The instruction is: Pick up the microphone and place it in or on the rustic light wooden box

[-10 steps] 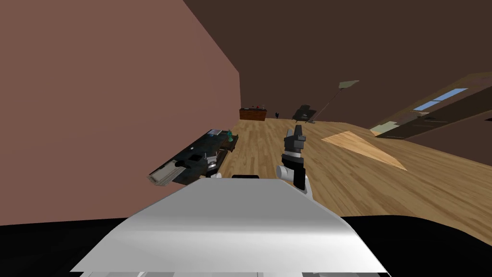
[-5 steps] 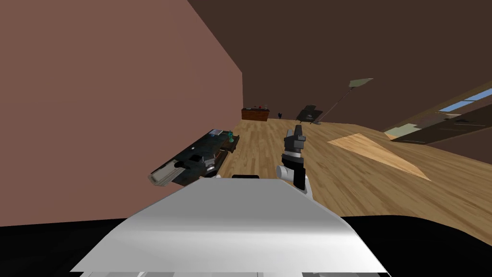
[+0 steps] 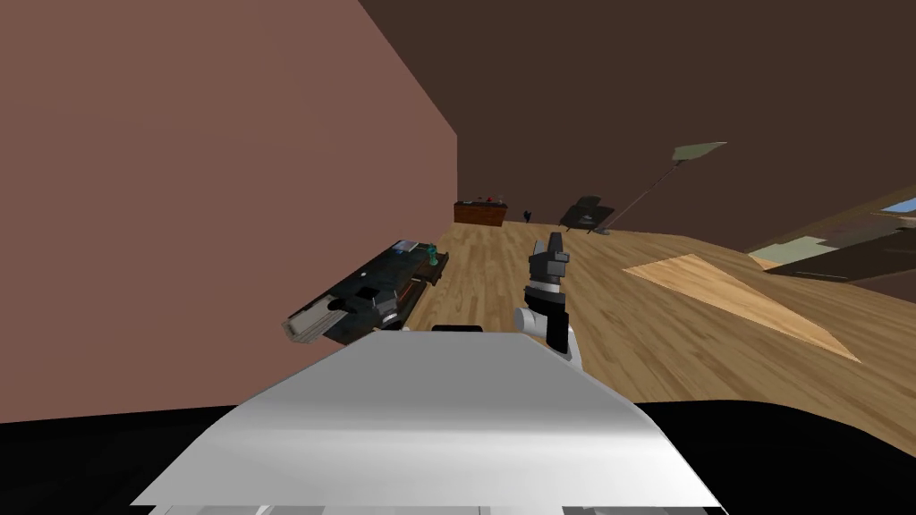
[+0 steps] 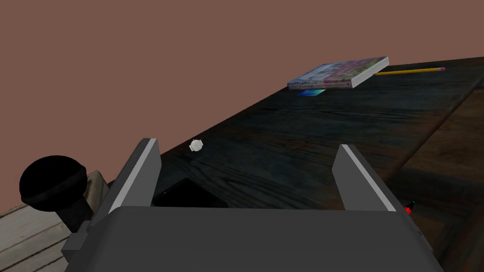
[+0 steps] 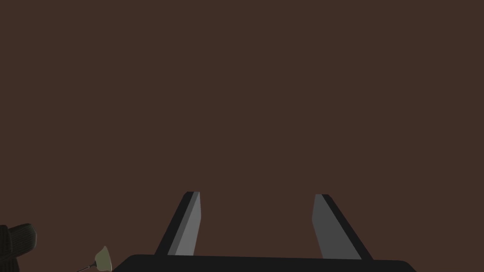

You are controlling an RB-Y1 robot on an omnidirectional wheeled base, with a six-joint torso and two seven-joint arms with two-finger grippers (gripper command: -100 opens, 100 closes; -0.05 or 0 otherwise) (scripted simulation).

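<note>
The microphone (image 4: 51, 185), black with a round head, lies on the pale plank box (image 4: 26, 233), just outside one finger of my left gripper (image 4: 250, 177). That gripper is open over the dark desk top (image 4: 302, 137) and holds nothing. From the head, the box (image 3: 307, 324) sits at the near end of the desk (image 3: 394, 268) against the pink wall. My right gripper (image 3: 550, 255) is raised over the floor; its wrist camera shows the right gripper (image 5: 255, 222) open and empty.
On the desk lie a book (image 4: 340, 73), a pencil (image 4: 409, 71), a blue card (image 4: 311, 93), a small white round object (image 4: 196, 146) and a flat black item (image 4: 189, 196). Far off stand a low cabinet (image 3: 480, 212), an armchair (image 3: 586, 213) and a floor lamp (image 3: 689, 161).
The whole head view has shifted: the far wall, lamp and pale rug slid right, so I have turned a little. My right arm holds its pose; my left arm has moved down.
</note>
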